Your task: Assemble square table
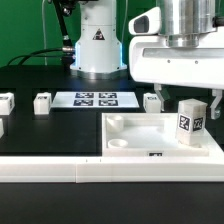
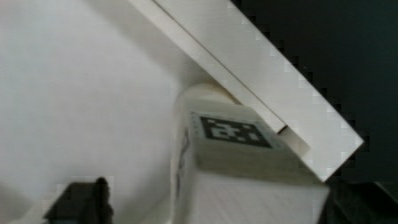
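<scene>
Square table, leg upright at its corner, just beneath gripper

Leg upright on slab corner; slab middle free.

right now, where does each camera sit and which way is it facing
exterior view: off the arm, low by the front of the black table, looking across it toward the robot's base; the base and the claw show, the claw above the white tabletop.
wrist view: on the wrist, looking down on the tabletop's flat face and rim; two dark fingertips show.
shared: both see the tagged leg standing on the tabletop beside its rim.
</scene>
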Robot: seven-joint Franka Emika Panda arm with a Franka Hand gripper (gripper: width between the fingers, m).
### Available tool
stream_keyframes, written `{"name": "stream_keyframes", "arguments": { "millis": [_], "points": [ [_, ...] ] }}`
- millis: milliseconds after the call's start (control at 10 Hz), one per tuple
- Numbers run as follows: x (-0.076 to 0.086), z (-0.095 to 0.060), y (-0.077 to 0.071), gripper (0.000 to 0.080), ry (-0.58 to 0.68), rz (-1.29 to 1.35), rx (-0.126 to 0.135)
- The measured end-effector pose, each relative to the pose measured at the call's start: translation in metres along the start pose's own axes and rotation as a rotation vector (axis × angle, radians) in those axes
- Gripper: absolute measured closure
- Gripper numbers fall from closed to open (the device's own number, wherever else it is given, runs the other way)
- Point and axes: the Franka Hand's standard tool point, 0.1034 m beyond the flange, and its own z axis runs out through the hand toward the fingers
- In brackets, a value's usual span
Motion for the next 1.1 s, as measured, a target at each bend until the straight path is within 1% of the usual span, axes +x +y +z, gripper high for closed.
{"name": "stream_keyframes", "arguments": {
  "millis": [300,500,800,1100],
  "points": [
    [-0.0034,-0.0009,-0.0046,0.0151,-0.006,-0.282,-0.001],
    [-0.0029,-0.0008,-0.0038,0.015,-0.007,-0.464,-0.002],
    [-0.0026,-0.0009,-0.0038,0.015,-0.007,-0.641,-0.002],
    [-0.0006,-0.0001,-0.0011,0.015,-0.005,-0.882,-0.011]
  ]
}}
